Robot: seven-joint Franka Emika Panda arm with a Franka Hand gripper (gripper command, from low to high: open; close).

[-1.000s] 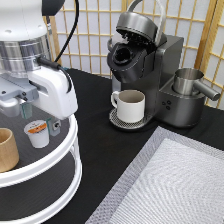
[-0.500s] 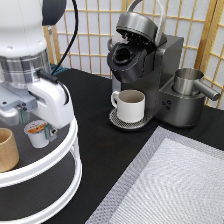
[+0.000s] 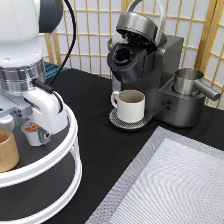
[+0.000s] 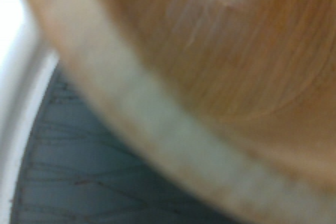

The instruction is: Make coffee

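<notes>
The coffee pod (image 3: 33,135), small and white with an orange-and-white lid, stands on the top tier of a white round stand (image 3: 69,150). My gripper (image 3: 31,126) is low over the pod and its hand covers part of the pod's top. The coffee machine (image 3: 155,70) stands at the exterior view's top right with its lid raised and its pod chamber (image 3: 123,55) open. A white handled mug (image 3: 131,105) sits on its drip tray. The wrist view shows the rim and inside of the tan wooden cup (image 4: 172,135) from very close.
The tan wooden cup (image 3: 7,150) stands on the stand's top tier, left of the pod. A metal cup (image 3: 187,80) sits on the machine's right side. A grey woven mat (image 3: 170,185) covers the bottom right of the black table. A slatted screen stands behind.
My gripper has come down toward the pod on the stand and now covers part of its top. The pod, mug and machine have not moved.
</notes>
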